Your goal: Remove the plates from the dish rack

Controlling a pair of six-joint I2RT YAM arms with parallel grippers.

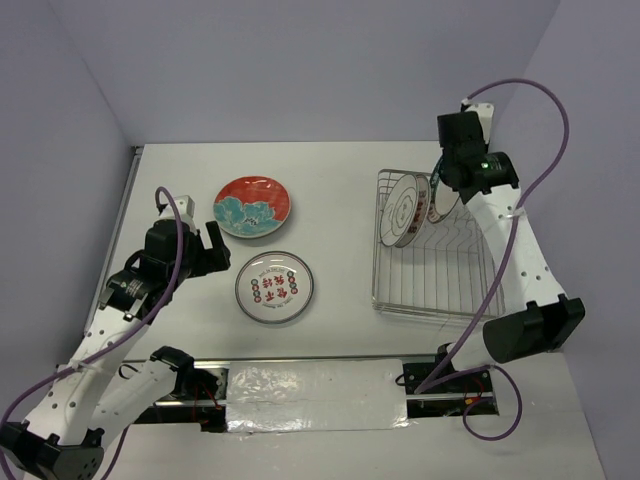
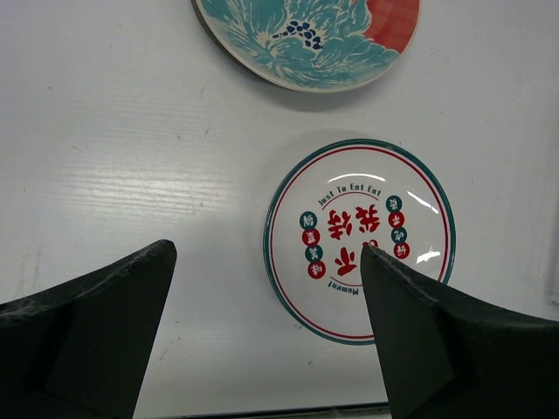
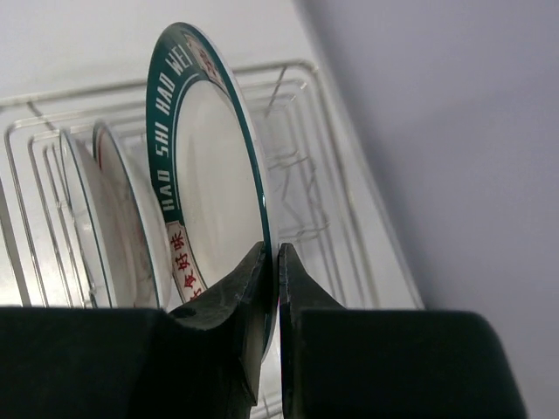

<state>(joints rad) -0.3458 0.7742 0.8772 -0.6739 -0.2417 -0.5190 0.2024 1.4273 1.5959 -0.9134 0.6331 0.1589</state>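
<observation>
Gripped plate: round white ceramic plate w/ dark teal lettered rim and red characters. It stands upright on edge at the rack's far end.
Right gripper: you've got both black fingers clamped on that plate's rim, one each side.
Rack: rectangular silver wire dish rack w/ low sides. A second upright white plate w/ thin teal rim stands just left of the gripped one. The near half of the rack shows only wire.
Unloaded plates: round red plate w/ teal flowers lies flat, well left of the rack and level w/ its far end. Round white plate w/ teal-red rim rings and red centre marks lies flat, left of the rack's near end. The two are apart, not touching.
Left gripper: jaws spread wide, holding nothing. It hangs above the table well left of the rack, beside the white flat plate.
Edges/room: the rack's right side runs close to the right edge of the white table, w/ the lilac wall just beyond. To the rack's left you've got bare tabletop as far as the flat plates.
</observation>
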